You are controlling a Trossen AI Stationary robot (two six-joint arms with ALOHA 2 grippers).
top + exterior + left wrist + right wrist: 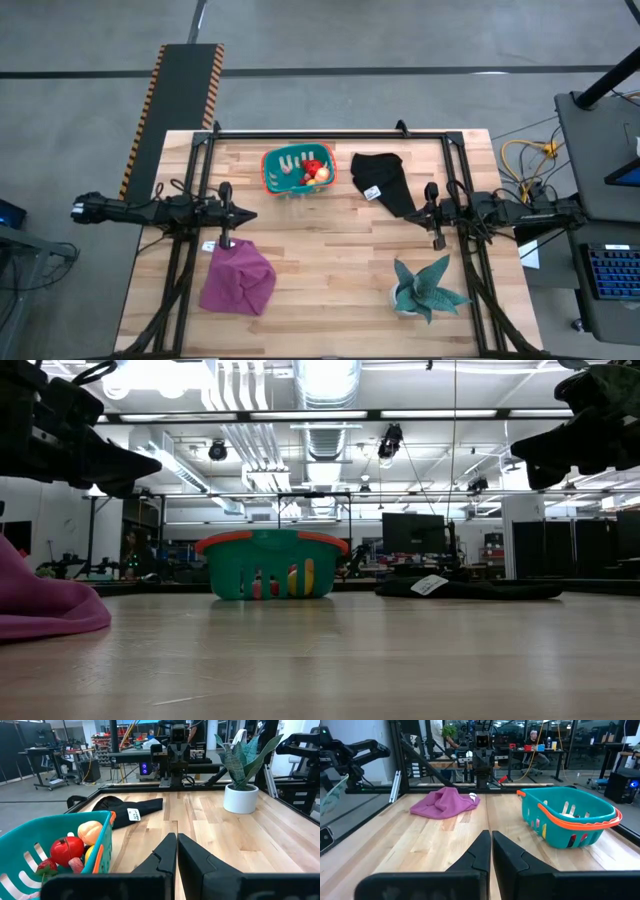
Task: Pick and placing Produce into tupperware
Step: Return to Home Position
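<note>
The teal tupperware (297,169) with an orange rim stands on the table's far middle. Produce lies inside it: a red piece (66,849), a pale orange piece (90,832) and a pink piece (76,865). My left gripper (252,214) hovers shut at the table's left side, pointing level toward the right. My right gripper (411,213) hovers shut at the right side, pointing level toward the left. Both are well clear of the tupperware (568,817) and hold nothing.
A purple cloth (238,279) lies crumpled at the near left. A black cloth (383,180) with a white tag lies right of the tupperware. A teal spiky plant in a white pot (424,288) stands at the near right. Bare wood lies in the table's middle.
</note>
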